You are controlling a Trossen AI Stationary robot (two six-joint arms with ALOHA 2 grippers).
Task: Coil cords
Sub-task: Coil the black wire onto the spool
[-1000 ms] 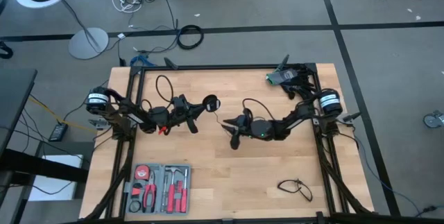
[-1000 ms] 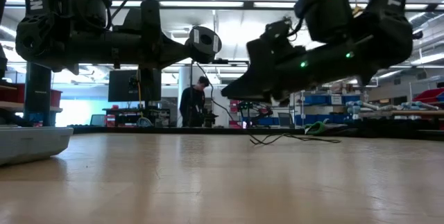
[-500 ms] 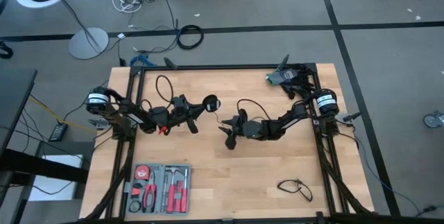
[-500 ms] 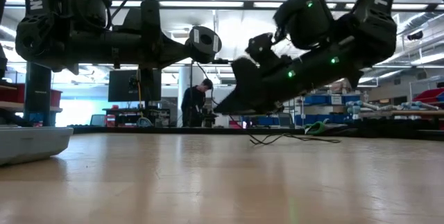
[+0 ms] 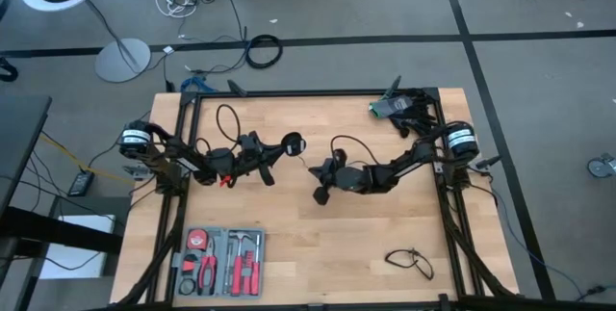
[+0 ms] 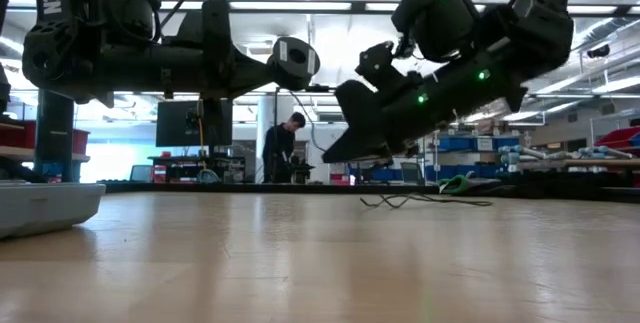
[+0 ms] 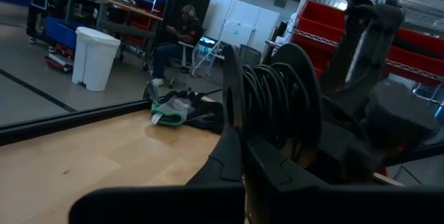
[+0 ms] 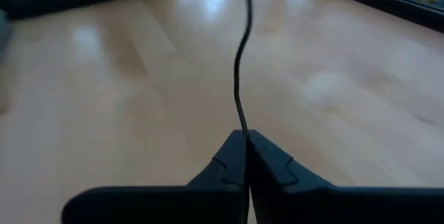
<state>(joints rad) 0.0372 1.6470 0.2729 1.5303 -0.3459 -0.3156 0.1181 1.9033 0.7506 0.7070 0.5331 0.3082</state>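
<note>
The right tool (image 8: 244, 137) has just clenched on the thin black flexible cord (image 8: 240, 64) mid-surface, ready for another wrap. The left tool (image 7: 239, 156) (also clenched) is holding the wound coil (image 7: 281, 102) aloft.

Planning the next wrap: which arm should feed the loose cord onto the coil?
Right. The right hand is shut on the loose cord above the table, free to swing it round. The left hand is shut on the coil, so it likely just anchors.
</note>
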